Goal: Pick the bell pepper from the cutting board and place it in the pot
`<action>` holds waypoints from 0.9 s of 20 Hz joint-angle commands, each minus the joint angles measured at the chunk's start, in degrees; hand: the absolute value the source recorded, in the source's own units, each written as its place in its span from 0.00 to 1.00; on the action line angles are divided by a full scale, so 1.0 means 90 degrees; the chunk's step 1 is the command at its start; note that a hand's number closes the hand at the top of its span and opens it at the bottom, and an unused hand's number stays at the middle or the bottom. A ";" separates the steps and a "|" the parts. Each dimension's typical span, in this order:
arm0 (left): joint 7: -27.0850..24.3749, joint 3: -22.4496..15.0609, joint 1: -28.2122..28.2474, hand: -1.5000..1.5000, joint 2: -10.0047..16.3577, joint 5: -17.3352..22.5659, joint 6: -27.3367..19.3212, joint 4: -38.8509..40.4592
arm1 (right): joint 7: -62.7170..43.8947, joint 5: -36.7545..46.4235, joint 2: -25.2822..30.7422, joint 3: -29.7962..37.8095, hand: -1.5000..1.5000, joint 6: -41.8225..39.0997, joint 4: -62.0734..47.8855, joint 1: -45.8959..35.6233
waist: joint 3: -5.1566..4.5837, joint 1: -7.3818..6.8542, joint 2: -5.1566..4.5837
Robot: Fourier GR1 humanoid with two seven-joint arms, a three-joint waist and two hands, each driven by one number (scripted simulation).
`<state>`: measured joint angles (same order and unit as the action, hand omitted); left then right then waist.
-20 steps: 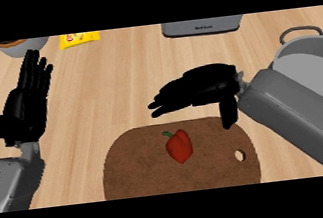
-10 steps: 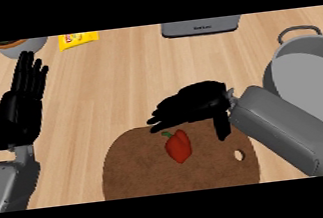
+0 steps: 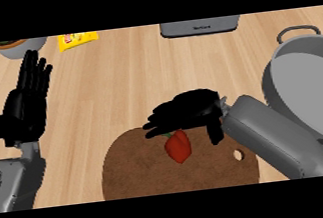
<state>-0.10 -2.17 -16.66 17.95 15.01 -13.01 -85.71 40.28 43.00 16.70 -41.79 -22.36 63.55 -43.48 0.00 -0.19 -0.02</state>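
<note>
Comparing with a second ago, we see the right robot hand (image 3: 183, 112) has come down over the top of the bell pepper (image 3: 178, 149). It hangs open, thumb apart, holding nothing. The pepper lies on the cutting board (image 3: 135, 177); the pot (image 3: 303, 85) waits, so closing comes next.

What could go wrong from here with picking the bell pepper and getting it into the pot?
The right hand covers only the upper end of the bell pepper, so a grasp there may let it pivot or slip onto the cutting board. The pot sits close beside the right forearm; the carry could clip its rim.
</note>
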 commanded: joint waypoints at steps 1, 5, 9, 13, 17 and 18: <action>0.0089 0.0207 -0.0059 0.50 0.0056 -0.0022 0.0162 -0.0063 | -0.0391 0.0496 -0.0556 0.0026 0.00 -0.0161 -0.0014 0.0149 | 0.0000 -0.0003 0.0004; 0.0191 0.0303 -0.0168 0.50 -0.0030 -0.0064 0.0275 0.0010 | -0.0040 0.0890 -0.0801 0.0271 0.00 -0.0059 -0.0619 0.0118 | 0.0001 -0.0017 -0.0002; -0.0151 0.0351 0.0092 0.50 -0.0254 -0.0149 0.0377 0.0087 | 0.0354 0.1144 -0.0959 0.0520 0.00 0.0086 -0.0825 0.0202 | 0.0000 -0.0013 -0.0003; 0.0010 0.0430 0.0271 0.50 -0.0110 -0.0204 0.0561 -0.0097 | 0.0157 0.1537 -0.1446 0.0348 0.00 0.0231 -0.1039 0.0488 | 0.0000 -0.0013 0.0000; 0.0205 0.0183 -0.0186 0.50 -0.0469 -0.0584 0.0082 -0.0004 | 0.0710 0.1855 -0.1557 0.0244 0.00 0.0836 -0.1784 0.0652 | 0.0003 -0.0020 -0.0019; 0.0278 0.0268 -0.0061 0.50 -0.0391 -0.0456 0.0172 -0.0281 | 0.1083 0.1935 -0.1460 0.0104 1.00 0.0851 -0.1756 0.0603 | 0.0003 -0.0043 -0.0014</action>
<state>1.50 0.50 -16.70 15.25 11.57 -10.79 -86.96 45.00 58.29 4.79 -38.89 -18.16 52.51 -40.39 -0.21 -0.45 0.42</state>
